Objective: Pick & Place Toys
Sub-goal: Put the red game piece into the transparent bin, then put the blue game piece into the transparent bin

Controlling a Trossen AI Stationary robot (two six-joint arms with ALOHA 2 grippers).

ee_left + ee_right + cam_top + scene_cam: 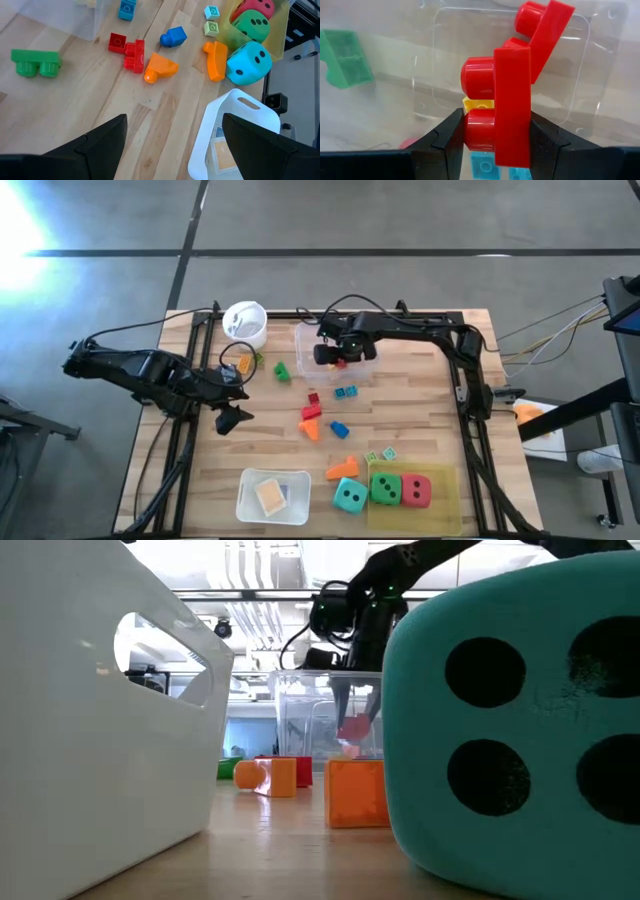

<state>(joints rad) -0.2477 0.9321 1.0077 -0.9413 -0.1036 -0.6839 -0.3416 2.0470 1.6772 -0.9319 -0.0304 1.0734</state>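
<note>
Fingers of your right gripper (495,132) clamp a red studded block (512,107) above the clear plastic tub (308,340) at the table's far middle. Your left gripper (232,420) hangs spread and empty over bare wood at the left, with red (134,54), orange (159,67) and blue blocks (173,37) scattered mid-table. Three dotted dice (385,491) sit at the near edge.

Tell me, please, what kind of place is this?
Probably a robotics lab or workshop: a wooden table framed by two robot arms, on a bare concrete floor, with ceiling strip lights in the room behind.
</note>
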